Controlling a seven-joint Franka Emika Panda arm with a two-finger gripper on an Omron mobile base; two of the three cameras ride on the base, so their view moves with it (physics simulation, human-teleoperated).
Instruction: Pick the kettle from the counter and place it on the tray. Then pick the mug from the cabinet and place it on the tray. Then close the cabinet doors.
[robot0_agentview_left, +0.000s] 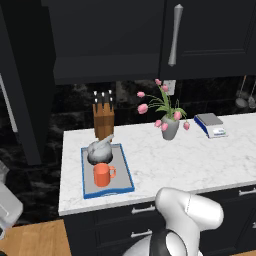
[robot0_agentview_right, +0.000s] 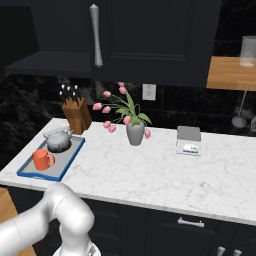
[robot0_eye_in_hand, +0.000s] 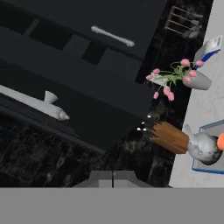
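Note:
The grey kettle (robot0_agentview_left: 99, 149) and the orange-red mug (robot0_agentview_left: 103, 174) both stand on the blue-rimmed tray (robot0_agentview_left: 126, 170) at the left end of the marble counter (robot0_agentview_left: 190, 160). The right base view shows the kettle (robot0_agentview_right: 58, 140), mug (robot0_agentview_right: 42, 159) and tray (robot0_agentview_right: 71, 156) too. The cabinet's right door (robot0_agentview_left: 210, 35) is closed. Its left door (robot0_agentview_left: 30, 100) stands swung out, leaving the dark cabinet inside (robot0_agentview_left: 105, 40) exposed. In the hand view my gripper (robot0_eye_in_hand: 113, 177) is shut on nothing and faces the left door's bar handle (robot0_eye_in_hand: 33, 103), a short way off.
A wooden knife block (robot0_agentview_left: 103, 120) stands behind the tray. A grey vase of pink tulips (robot0_agentview_left: 170, 127) and a small scale (robot0_agentview_left: 212, 125) sit further right on the counter. Utensils hang on the wall at far right (robot0_agentview_left: 242, 100).

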